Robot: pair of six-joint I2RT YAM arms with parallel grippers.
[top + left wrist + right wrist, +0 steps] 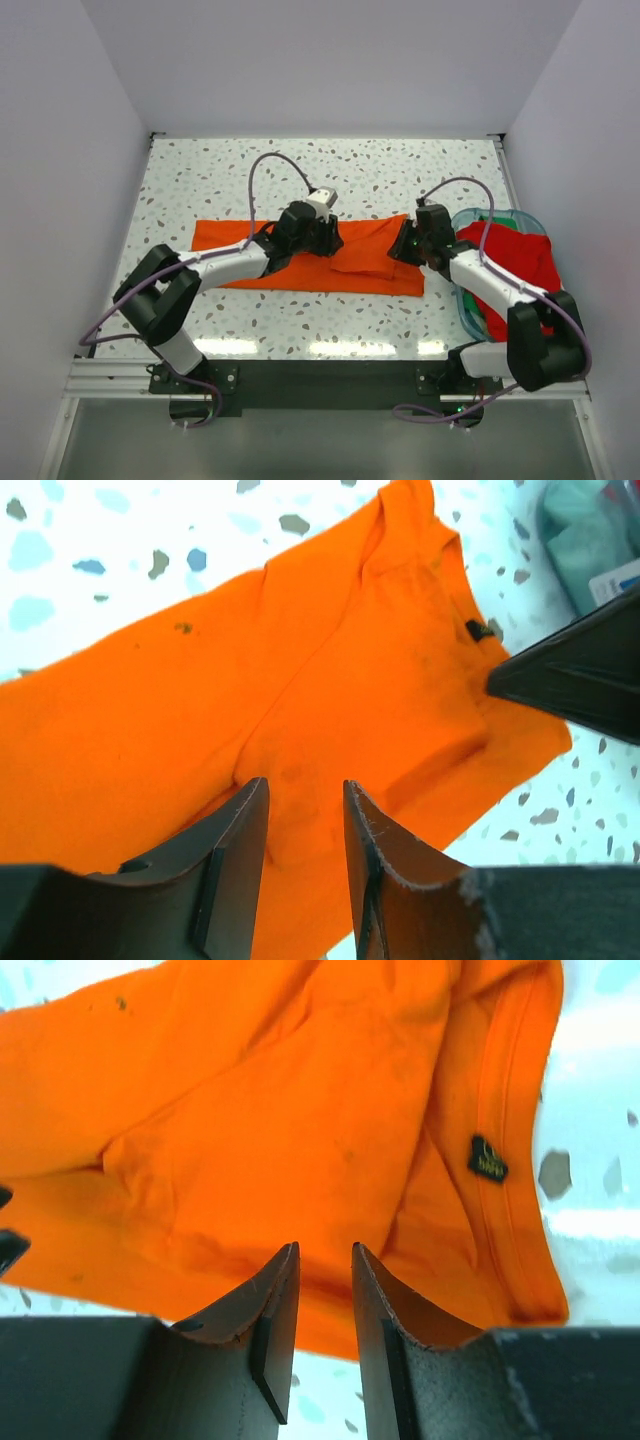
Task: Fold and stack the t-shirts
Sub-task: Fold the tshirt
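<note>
An orange t-shirt [345, 262] lies folded into a long strip across the middle of the speckled table. The left gripper [318, 240] hovers over its middle, jaws open a little with only cloth [300, 710] seen below the gap. Over the strip's right end is the right gripper [410, 245], also slightly open above the collar end with its black tag [488, 1159]; nothing sits between its fingers. A red t-shirt [515, 262] is bunched in and over the bin at the right. The right gripper's dark finger [585, 675] shows in the left wrist view.
A clear teal-rimmed bin [480, 216] stands at the table's right edge under the red cloth. White walls close in the table on three sides. Purple cables arch over both arms.
</note>
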